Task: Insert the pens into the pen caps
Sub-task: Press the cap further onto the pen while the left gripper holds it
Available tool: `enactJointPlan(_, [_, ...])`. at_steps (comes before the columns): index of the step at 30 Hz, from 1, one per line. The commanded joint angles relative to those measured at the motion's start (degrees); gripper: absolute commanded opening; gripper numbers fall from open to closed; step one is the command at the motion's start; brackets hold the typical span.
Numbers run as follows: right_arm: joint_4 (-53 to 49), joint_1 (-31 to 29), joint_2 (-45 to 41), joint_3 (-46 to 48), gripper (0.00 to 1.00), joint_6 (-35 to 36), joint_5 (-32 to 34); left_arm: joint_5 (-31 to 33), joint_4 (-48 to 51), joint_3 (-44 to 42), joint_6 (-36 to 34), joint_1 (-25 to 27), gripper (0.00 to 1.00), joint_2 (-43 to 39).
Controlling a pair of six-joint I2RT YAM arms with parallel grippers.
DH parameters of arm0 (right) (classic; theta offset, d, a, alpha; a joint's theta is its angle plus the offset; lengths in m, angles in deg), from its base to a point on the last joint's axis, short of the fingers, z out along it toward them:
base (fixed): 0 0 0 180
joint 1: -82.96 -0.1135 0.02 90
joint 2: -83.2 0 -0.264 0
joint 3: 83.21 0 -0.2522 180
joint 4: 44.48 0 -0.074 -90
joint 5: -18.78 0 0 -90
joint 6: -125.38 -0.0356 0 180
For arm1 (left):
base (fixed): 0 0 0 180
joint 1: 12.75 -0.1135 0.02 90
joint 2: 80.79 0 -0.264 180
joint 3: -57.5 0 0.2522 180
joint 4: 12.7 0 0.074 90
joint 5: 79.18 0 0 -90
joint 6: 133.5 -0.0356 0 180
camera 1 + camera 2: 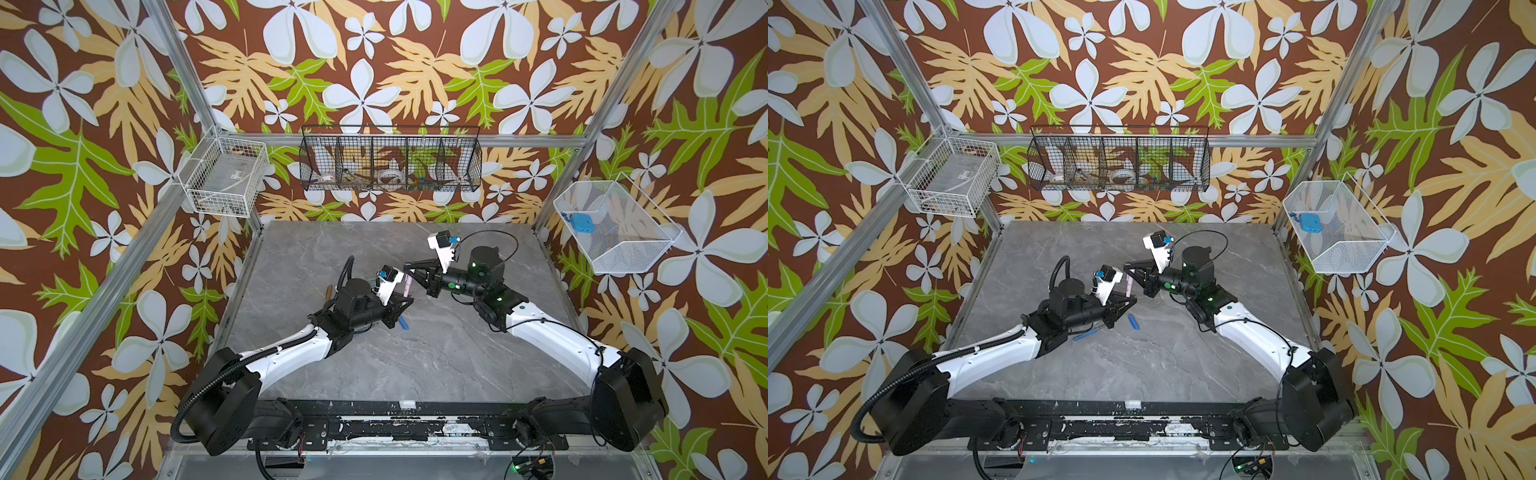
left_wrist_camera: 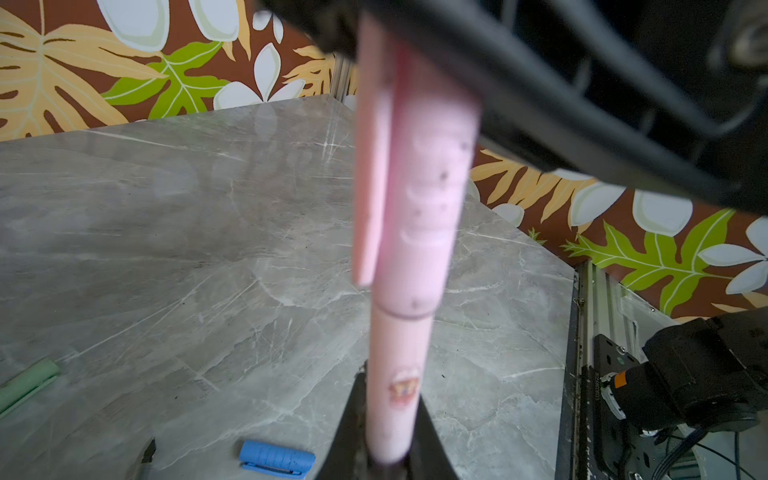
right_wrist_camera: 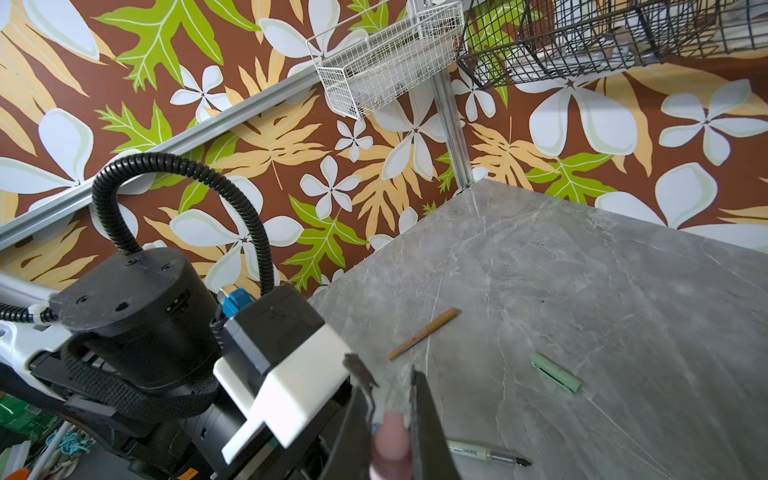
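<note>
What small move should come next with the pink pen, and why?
Probably open the right gripper and back off: the pink cap already looks seated on the pink pen, only a thin seam showing, and the left gripper holds its barrel.

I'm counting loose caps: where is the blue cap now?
In both top views the blue cap lies on the table near the middle, just nearer the base than the left gripper, with the blue pen to its left.

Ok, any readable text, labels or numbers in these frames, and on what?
Nothing legible.
pink pen: small printed mark, blurred.
pink cap: ridges only, no text made out.
grey-green pen: barrel print, too small to read.
</note>
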Motion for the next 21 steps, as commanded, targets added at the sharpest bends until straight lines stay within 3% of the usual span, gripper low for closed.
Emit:
enactJointPlan(1, [-15.18,-0.49,-0.64,-0.17,0.0,-0.28,-3.99,4.61,-40.76,2.14,4.75,-1.17,0.0,-0.95])
enactJointPlan(4, [-16.43,0.1,-1.56,-2.88,0.01,1.01,-2.72,0.26,-33.51,1.35,6.24,-0.73,0.0,-0.61])
enactJointPlan(7, [-18.45,1.17,-3.06,-4.94,0.02,2.47,-1.9,0.0,-27.06,-2.4,4.72,1.46,0.0,-1.68])
enactJointPlan(12, [-21.7,2.23,-4.27,-7.64,0.11,5.14,-1.32,-0.66,-19.91,-6.38,4.27,2.52,0.0,-1.9])
enactJointPlan(16, [-22.55,2.26,-4.95,-9.57,0.4,6.45,-2.08,-2.52,-16.74,-6.87,4.15,2.52,0.0,0.0])
enactJointPlan(19, [-23.29,2.39,-6.48,-9.97,0.52,7.48,-2.02,-3.54,-17.45,-7.61,4.6,2.52,0.0,1.04])
enactJointPlan(21, [-23.77,2.56,-6.99,-10.07,0.54,7.63,-2.03,-3.77,-18.15,-8.01,4.87,2.52,0.0,1.53])
